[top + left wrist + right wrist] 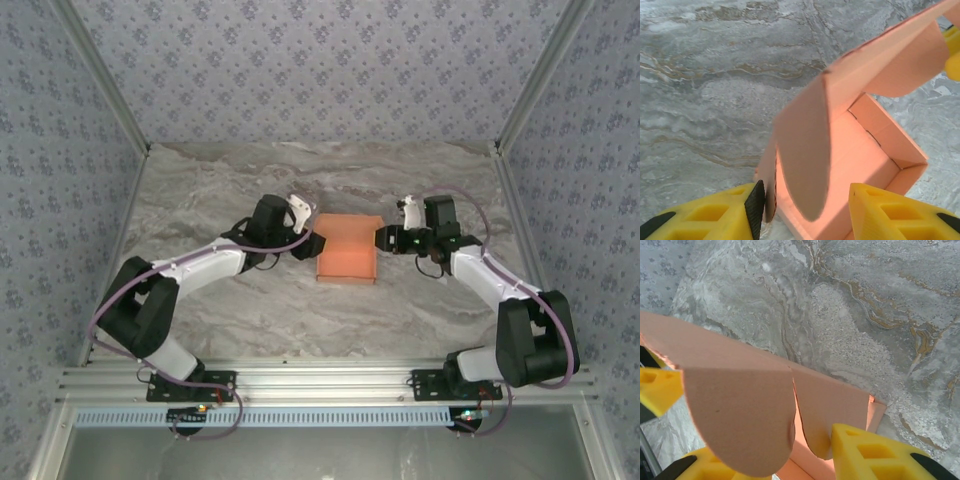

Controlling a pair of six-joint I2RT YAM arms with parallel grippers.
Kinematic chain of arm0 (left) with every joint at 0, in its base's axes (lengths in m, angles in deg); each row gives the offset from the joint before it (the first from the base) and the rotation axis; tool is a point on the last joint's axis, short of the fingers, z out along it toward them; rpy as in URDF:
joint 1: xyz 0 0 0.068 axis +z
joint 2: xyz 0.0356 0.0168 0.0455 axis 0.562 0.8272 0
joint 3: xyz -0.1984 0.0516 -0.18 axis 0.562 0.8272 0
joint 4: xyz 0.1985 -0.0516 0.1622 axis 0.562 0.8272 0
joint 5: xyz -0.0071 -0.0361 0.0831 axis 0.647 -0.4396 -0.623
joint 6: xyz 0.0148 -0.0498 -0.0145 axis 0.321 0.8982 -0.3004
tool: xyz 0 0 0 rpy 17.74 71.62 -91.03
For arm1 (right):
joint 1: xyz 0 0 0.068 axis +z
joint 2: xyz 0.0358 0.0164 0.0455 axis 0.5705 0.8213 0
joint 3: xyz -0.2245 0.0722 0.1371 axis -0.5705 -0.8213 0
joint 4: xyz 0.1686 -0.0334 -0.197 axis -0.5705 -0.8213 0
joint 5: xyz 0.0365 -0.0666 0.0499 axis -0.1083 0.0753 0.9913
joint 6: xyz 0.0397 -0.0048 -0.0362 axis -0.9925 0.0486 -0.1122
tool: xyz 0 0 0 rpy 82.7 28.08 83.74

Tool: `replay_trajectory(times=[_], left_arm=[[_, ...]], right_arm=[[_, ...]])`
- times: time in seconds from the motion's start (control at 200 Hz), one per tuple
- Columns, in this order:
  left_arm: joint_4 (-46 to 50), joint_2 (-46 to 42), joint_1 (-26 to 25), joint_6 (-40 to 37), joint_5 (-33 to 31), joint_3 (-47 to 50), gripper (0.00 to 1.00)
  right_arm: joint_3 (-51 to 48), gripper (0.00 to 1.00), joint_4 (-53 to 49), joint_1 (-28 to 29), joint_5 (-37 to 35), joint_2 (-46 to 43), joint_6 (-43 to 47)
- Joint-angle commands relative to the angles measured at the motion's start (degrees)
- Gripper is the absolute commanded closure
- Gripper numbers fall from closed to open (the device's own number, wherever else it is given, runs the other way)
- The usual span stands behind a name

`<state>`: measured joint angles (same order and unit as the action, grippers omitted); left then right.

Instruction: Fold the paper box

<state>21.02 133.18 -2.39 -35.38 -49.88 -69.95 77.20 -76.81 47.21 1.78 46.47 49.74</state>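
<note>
Starting on the left: the left gripper (312,243), right up against the left side of the paper box (347,255). Seen from its own camera, yellow fingers (715,215) spread well apart, with the box's left wall and a round flap hanging between them. Not pinching anything, by the look of it; just standing around the thin card.

Next, in the middle of the gray table (250,310): the orange box itself, sitting flat between the two grippers. Already shaped like a little tray with short walls. Lid lifted up and not yet shut, with a round flap at each end.

Then on the right: the right gripper (383,238), close against the right side of the box. Fingers (870,450) only partly open here, with the other round flap hanging down between them. Nothing squeezed there either.

Probably very light, thin and bendy. Easy to crush or crease in the wrong spot. Likely to slide on the smooth table if pushed from one side only, so best held from both sides at once. Best to pinch softly on the round flaps, near their fold lines, and tuck them inside the walls before pressing the lid down. Not good to grab the middle of the lid, since that could dent it.
</note>
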Motion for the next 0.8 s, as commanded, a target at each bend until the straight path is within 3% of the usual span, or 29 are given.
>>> replay_trajectory(times=[0.0,0.52,0.8], left_arm=[[0.68,1.08,-1.14,1.71,0.93,-1.46,0.51],[-8.63,2.97,-2.30,12.37,2.17,2.09,0.55],[-6.72,3.99,-5.51,14.05,0.14,0.90,0.54]], right_arm=[[-1.40,0.65,1.80,0.93,-1.50,0.46,-2.71],[-5.17,0.69,1.32,1.98,-5.26,-0.68,-1.17],[-7.77,0.70,1.68,1.92,-5.59,-2.68,-0.75]])
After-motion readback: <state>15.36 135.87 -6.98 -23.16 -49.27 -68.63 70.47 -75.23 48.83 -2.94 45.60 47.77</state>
